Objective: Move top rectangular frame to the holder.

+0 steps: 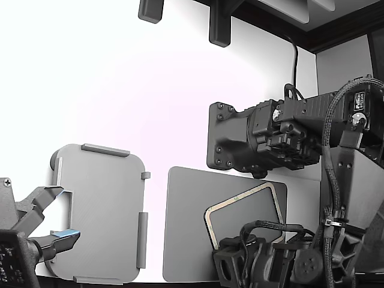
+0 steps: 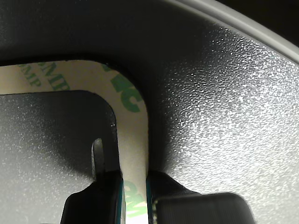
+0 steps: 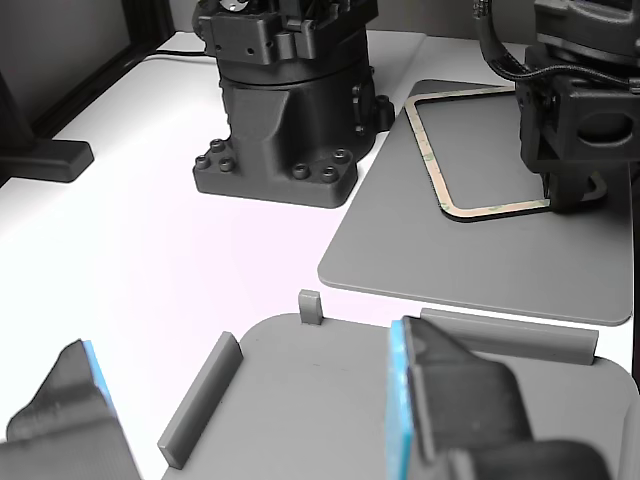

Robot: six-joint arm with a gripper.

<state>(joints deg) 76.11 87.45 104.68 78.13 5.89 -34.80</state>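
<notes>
Now the pincer [image 2: 135,205] pinches the frame [image 2: 133,140] on the mat [image 2: 224,121].
Its two tips clamp one side strip just past a rounded corner; in the exterior view the frame lies at 3 o'clock from the holder [image 1: 102,210], well apart on the counter [image 1: 120,90].
</notes>
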